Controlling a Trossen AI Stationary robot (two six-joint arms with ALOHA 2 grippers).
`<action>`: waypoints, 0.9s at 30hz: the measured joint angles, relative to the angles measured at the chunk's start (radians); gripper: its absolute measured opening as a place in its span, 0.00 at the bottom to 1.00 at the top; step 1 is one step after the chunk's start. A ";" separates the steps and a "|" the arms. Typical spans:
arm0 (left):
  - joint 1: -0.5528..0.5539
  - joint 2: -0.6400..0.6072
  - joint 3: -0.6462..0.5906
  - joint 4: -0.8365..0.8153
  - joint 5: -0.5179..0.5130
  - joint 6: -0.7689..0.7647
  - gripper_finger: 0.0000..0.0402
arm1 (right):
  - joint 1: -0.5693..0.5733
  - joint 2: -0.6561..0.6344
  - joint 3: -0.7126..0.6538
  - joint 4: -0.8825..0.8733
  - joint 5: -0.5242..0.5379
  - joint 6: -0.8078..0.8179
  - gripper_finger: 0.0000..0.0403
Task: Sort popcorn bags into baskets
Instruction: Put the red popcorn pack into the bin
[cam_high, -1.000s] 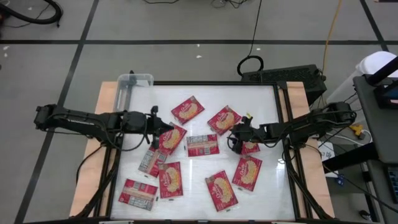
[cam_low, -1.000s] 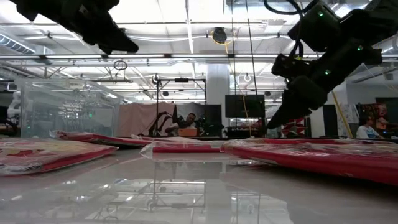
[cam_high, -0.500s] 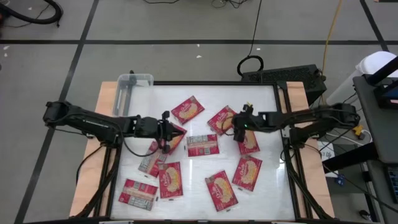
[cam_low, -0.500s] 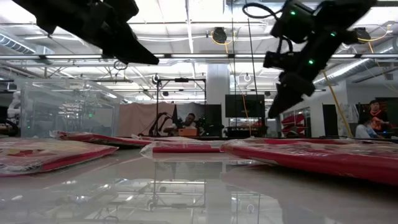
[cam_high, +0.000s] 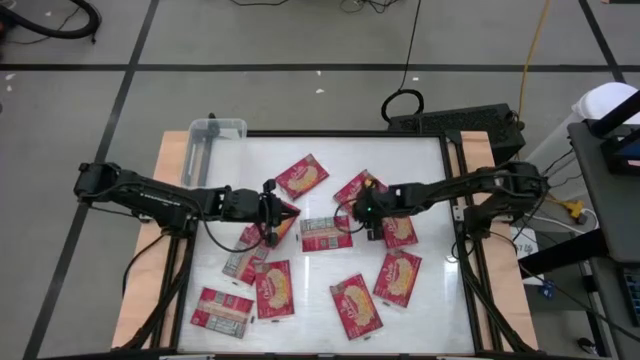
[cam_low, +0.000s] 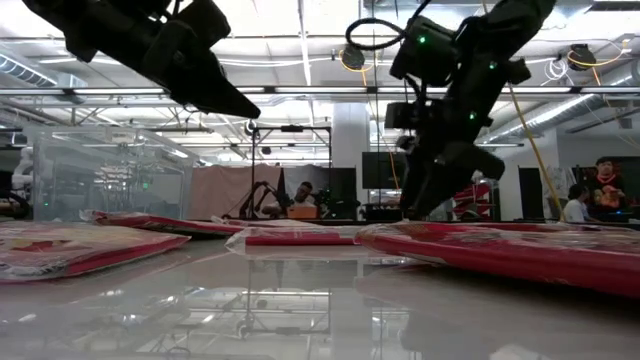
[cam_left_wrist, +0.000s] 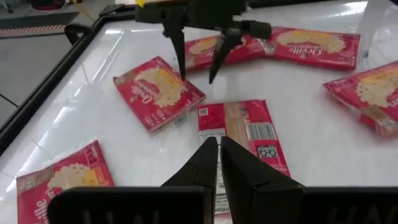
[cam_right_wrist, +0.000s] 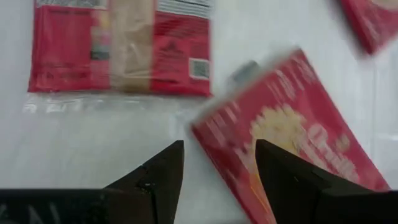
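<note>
Looks like pick-up time: right hand (cam_right_wrist: 214, 171) open right over a popcorn bag (cam_right_wrist: 283, 155), left hand (cam_left_wrist: 219, 155) closed, so next it drops and pinches.

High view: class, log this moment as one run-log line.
left tool: shut, empty | right tool: open, above red flat popcorn bag | clear plastic rectangular bin: no bags visible

right hand (cam_high: 366, 211) farther toward centre

high cam straight down over whole table (cam_high: 420, 160), low cam at tabletop level facing room, wrist cams close over packets; all share the centre label-up packet (cam_high: 325, 233).
</note>
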 joint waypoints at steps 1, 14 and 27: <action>0.000 0.000 0.000 0.000 0.000 -0.003 0.06 | 0.005 0.016 0.000 0.018 -0.002 -0.026 0.48; 0.000 0.000 0.000 -0.001 0.000 -0.010 0.06 | -0.022 0.169 0.004 0.169 -0.054 -0.063 0.39; -0.001 0.000 0.000 0.000 -0.001 -0.016 0.06 | -0.012 0.138 -0.004 0.244 -0.075 0.078 0.02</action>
